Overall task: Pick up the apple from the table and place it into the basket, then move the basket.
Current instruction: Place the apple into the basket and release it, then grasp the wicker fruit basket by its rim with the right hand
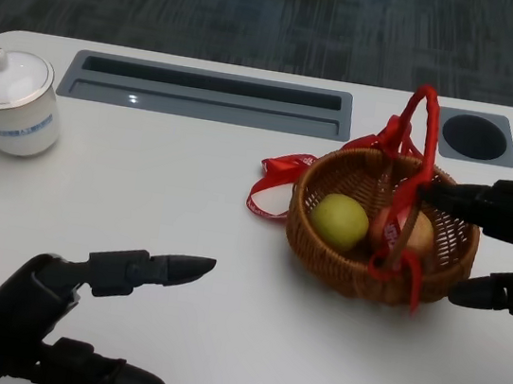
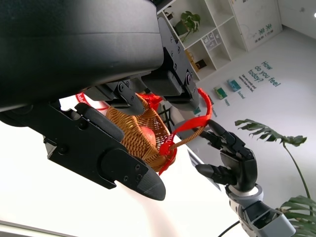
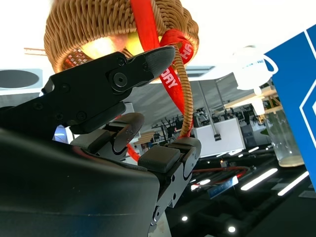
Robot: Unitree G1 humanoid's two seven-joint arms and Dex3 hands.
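A wicker basket (image 1: pixel 325 251) with a red-ribboned handle (image 1: pixel 427 111) stands right of centre on the white table. Inside lie a yellow-green apple (image 1: pixel 340 219) and a reddish-yellow fruit (image 1: pixel 417 234). My right hand (image 1: pixel 507 246) is at the basket's right side with its fingers apart: one reaches over the rim toward the handle, another lies low beside the wall. In the right wrist view the handle (image 3: pixel 185 103) passes between the fingers (image 3: pixel 113 81) below the basket (image 3: pixel 74 29). My left hand (image 1: pixel 57 317) hovers open at the lower left, holding nothing.
A white lidded cup (image 1: pixel 11 102) stands at the far left. A grey recessed slot (image 1: pixel 208 95) and a round dark hole (image 1: pixel 474 137) lie along the table's back. Red ribbon (image 1: pixel 271 189) trails left of the basket.
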